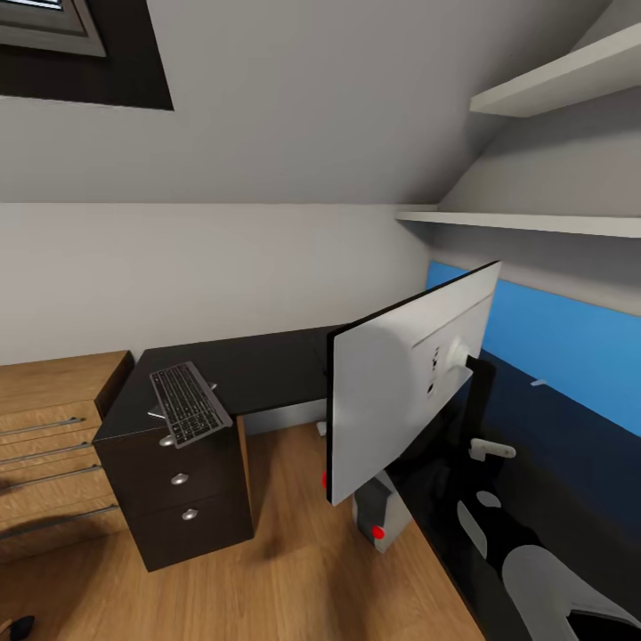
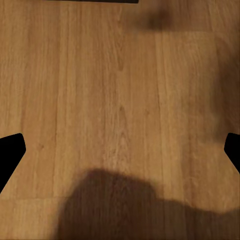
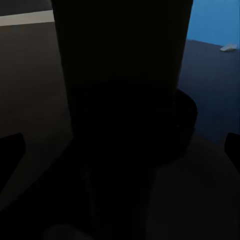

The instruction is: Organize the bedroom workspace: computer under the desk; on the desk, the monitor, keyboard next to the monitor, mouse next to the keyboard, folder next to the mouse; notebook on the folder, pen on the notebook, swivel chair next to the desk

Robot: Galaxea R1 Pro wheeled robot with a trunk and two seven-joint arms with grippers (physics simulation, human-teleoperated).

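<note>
The monitor [image 1: 405,392] stands tilted over the right wing of the black desk [image 1: 267,365], its white back toward me. Its dark stand [image 3: 120,75] rises close in front of my right gripper [image 3: 120,150], whose fingertips [image 3: 10,152] sit wide apart, open. The grey keyboard [image 1: 189,403] lies askew on the desk's left end, above the drawers. A small white item [image 3: 228,47] lies on the desk by the blue wall panel; I cannot tell what it is. My left gripper [image 2: 120,155] hangs open over bare wooden floor [image 2: 120,100]. Folder and notebook are out of view.
A black drawer unit [image 1: 182,499] carries the desk's left end, with a wooden dresser [image 1: 49,445] beside it. Two white shelves [image 1: 534,223] jut from the wall above the desk. The grey computer with red marks [image 1: 376,516] sits below the monitor. My right arm [image 1: 534,552] crosses the lower right.
</note>
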